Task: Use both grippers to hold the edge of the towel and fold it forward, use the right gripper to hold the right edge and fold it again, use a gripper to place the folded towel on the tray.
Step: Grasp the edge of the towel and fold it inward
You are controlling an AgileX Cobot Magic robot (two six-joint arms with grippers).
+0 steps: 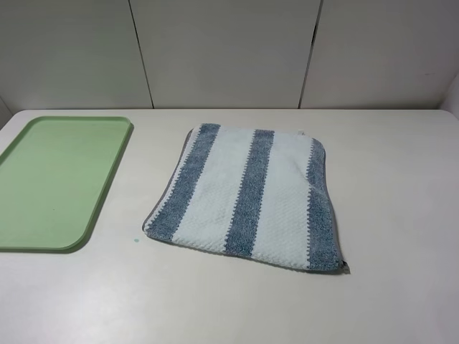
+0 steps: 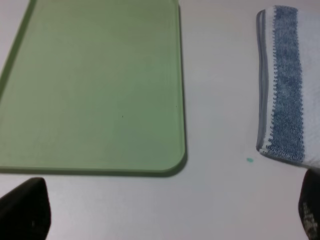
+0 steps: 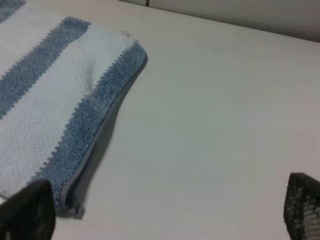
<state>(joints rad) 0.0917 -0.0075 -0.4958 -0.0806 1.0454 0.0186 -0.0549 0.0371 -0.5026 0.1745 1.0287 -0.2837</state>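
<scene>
The towel (image 1: 247, 197) lies flat on the white table, about in the middle, striped blue and pale mint-white, its edges showing two layers. The light green tray (image 1: 57, 179) lies empty at the left. Neither arm shows in the exterior high view. In the left wrist view my left gripper (image 2: 167, 215) is open and empty above the table, between the tray (image 2: 95, 85) and the towel's left edge (image 2: 285, 85). In the right wrist view my right gripper (image 3: 165, 215) is open and empty, above the table beside the towel's right edge (image 3: 55, 105).
A small green speck (image 1: 135, 239) lies on the table between tray and towel. A pale panelled wall (image 1: 229, 50) stands behind the table's far edge. Bare white tabletop (image 1: 401, 179) stretches right of the towel and in front of it.
</scene>
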